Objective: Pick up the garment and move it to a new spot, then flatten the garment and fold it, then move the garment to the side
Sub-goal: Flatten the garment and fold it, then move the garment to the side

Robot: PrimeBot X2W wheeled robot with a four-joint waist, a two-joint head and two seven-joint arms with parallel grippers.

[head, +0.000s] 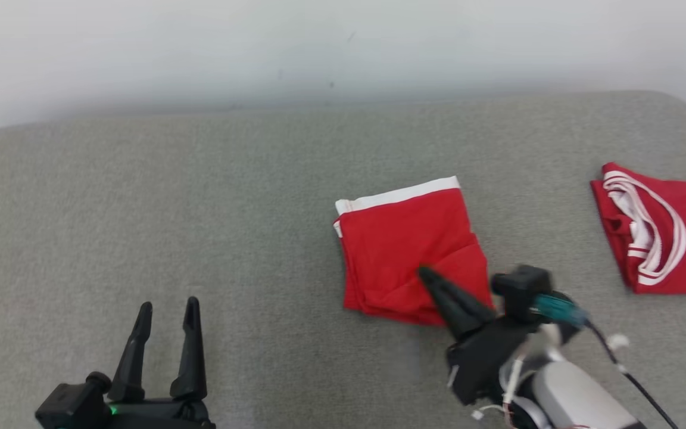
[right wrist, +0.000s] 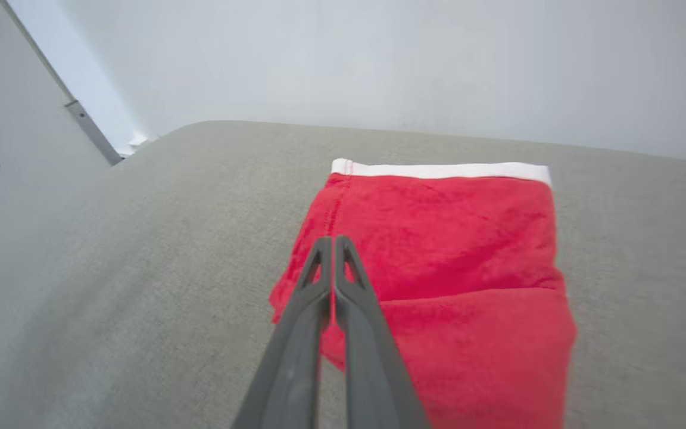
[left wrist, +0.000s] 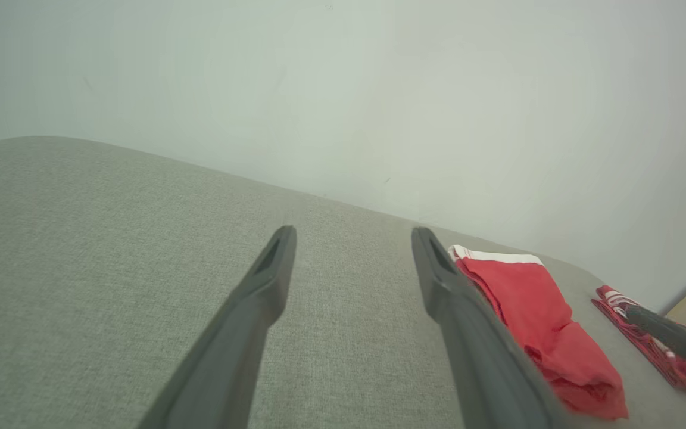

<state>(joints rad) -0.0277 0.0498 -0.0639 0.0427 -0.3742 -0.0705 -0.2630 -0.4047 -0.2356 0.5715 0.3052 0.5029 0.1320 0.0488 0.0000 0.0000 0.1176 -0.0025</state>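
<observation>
Right gripper has its fingers pressed tight together, tips over the near part of the folded red garment, which lies mid-counter. Left gripper is spread wide, well apart. 1 more red top lies far right.

Left gripper: we hold our left gripper low by the near edge of the surface, left of its middle.
Left fingers: our two dark fingers stand spread wide, pointing toward the far edge.
Right gripper: our right gripper reaches in from the near right, slanting toward the far left corner.
Right fingers: pressed together tip to tip into one point, as our right wrist view also shows.
Right arm: our pale forearm rises from the near right corner, with the dark wrist block just beyond it.
</observation>
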